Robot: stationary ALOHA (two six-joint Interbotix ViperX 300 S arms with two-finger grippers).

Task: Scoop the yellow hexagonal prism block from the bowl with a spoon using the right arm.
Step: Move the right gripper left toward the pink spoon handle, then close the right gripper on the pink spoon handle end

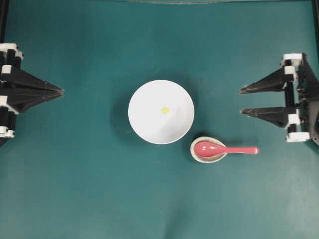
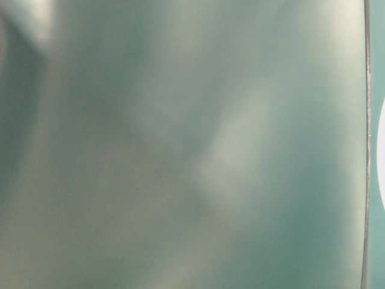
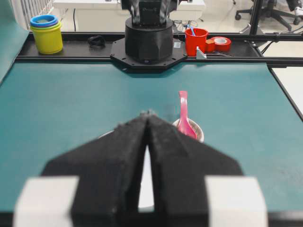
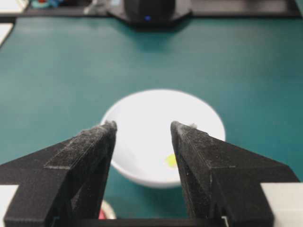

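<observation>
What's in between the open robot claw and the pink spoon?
Nothing. In the overhead view, only bare green table separates the right gripper from the spoon, whose scoop rests in a small dish.

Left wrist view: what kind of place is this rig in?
Likely a robotics lab or workshop. A green mat table with a black frame, stacked plastic cups and red tape on its far ledge, and office chairs behind.
</observation>
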